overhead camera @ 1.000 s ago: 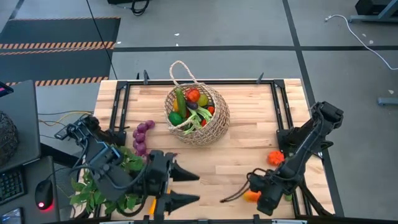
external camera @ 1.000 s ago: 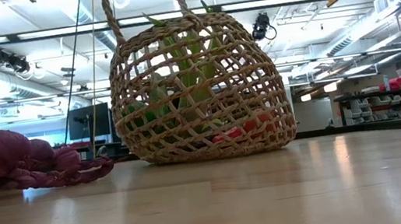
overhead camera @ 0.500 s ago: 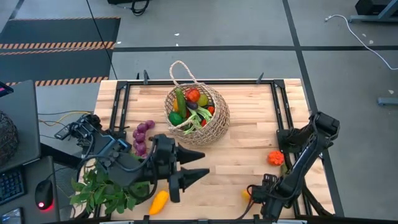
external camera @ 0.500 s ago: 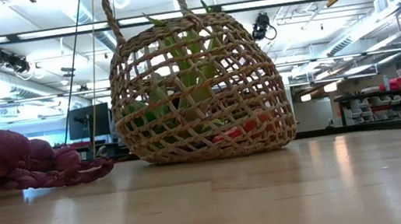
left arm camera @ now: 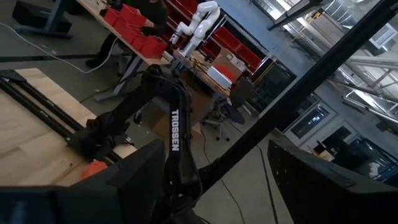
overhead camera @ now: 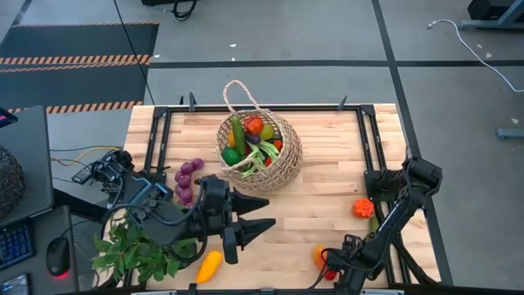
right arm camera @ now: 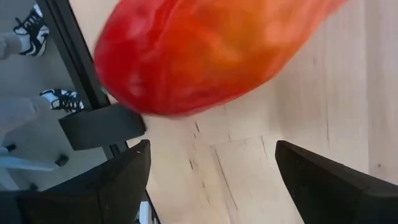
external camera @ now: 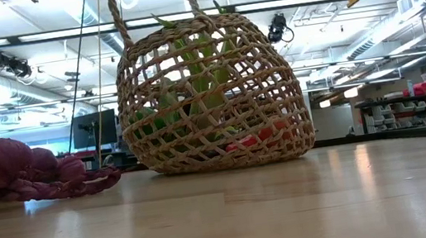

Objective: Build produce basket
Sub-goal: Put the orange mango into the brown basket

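The tan straw basket (overhead camera: 260, 154) (external camera: 210, 86) stands on the table's far middle with several fruits and vegetables inside. Purple onions (overhead camera: 187, 177) (external camera: 11, 168) lie to its left. A red-orange pepper (overhead camera: 320, 256) (right arm camera: 205, 50) lies near the table's near right edge. My right gripper (overhead camera: 333, 270) (right arm camera: 211, 180) points down just beside it, open, with no touch showing. A yellow squash (overhead camera: 209, 266) lies at the near edge. My left gripper (overhead camera: 271, 213) (left arm camera: 217, 186) hovers high above the table's near left, level and open, holding nothing.
A leafy green plant (overhead camera: 139, 254) lies at the near left corner under the left arm. An orange fruit (overhead camera: 363, 207) (left arm camera: 93, 168) with a green piece beside it sits by the right arm. Black rails (overhead camera: 155, 139) run along the table's left, right and far sides.
My right gripper has come down and a little toward the near edge, beside the red-orange pepper, staying open. My left gripper has swung toward the far edge, turning slightly, and uncovered the yellow squash; then it has kept still.
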